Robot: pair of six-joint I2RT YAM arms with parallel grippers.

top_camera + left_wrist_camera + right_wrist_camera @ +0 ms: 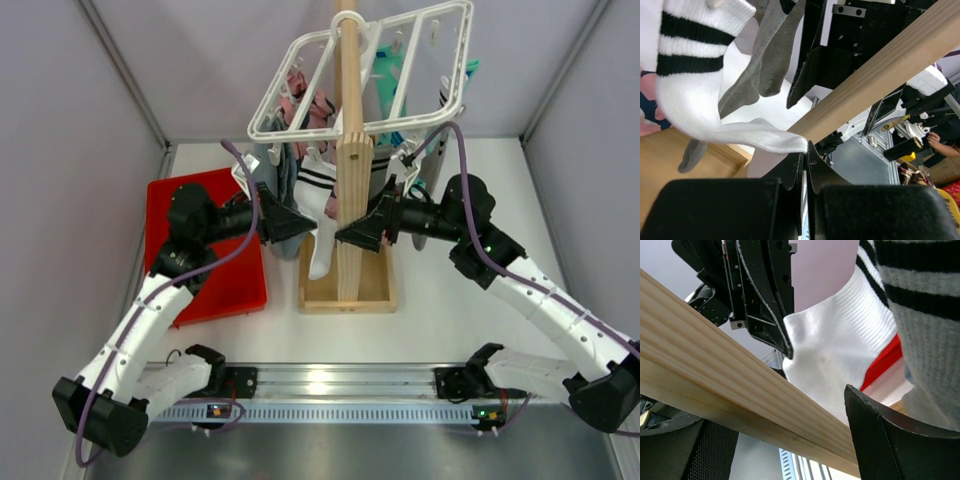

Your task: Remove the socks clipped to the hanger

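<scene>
So: left gripper (806, 150) is pinched tight on the heel of the white striped sock (695, 95). No gap shows btw the fingers, and the fabric runs right into them. The sock's cuff is up at a clip under the hanger (300, 130), which sits atop the wooden post (350, 150). The sock's long axis drops from the clip, then the toe end hangs down below the left gripper.

Right gripper (345, 237) has its jaws wide apart w/ nothing in them. It sits on the far side of the post from that sock, w/ the post crossing its wrist view.

Left arm is the nearer one and has the hold, so the pull prob goes down and leftward, away from the clip and post. Grey socks (765, 55) hang just beside and could snag.
</scene>
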